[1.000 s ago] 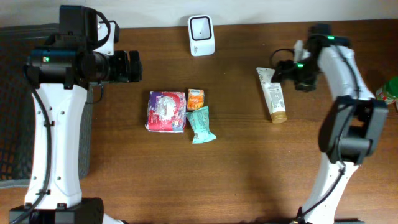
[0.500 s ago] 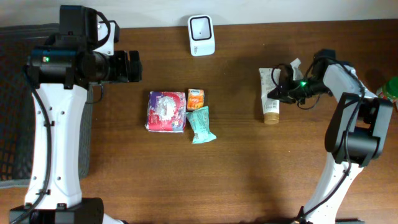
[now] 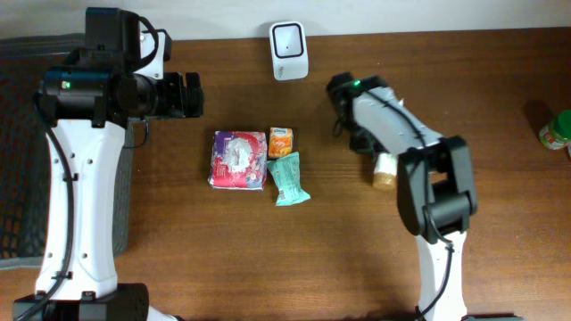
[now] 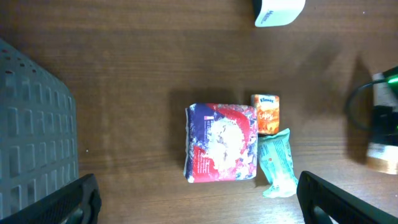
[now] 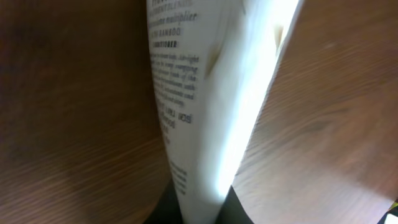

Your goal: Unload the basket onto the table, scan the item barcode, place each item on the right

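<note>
My right gripper (image 3: 360,134) is shut on a white tube with a tan cap (image 3: 384,171). The right arm hides most of the tube from above. In the right wrist view the tube (image 5: 205,93) fills the middle, printed text facing left, pinched between my dark fingers (image 5: 163,208) at the bottom edge. The white scanner (image 3: 288,38) stands at the table's back, up and left of the tube. My left gripper (image 4: 199,200) hangs open high over the left half of the table, with nothing between its fingers.
A red-and-purple packet (image 3: 238,159), a small orange box (image 3: 280,141) and a teal wrapper (image 3: 288,178) lie together mid-table. A grey mesh basket (image 3: 18,134) is at the far left. A green-topped item (image 3: 557,129) sits at the right edge.
My right gripper closed on the tube and moved it slightly toward the front of the table. The left arm has not moved.
</note>
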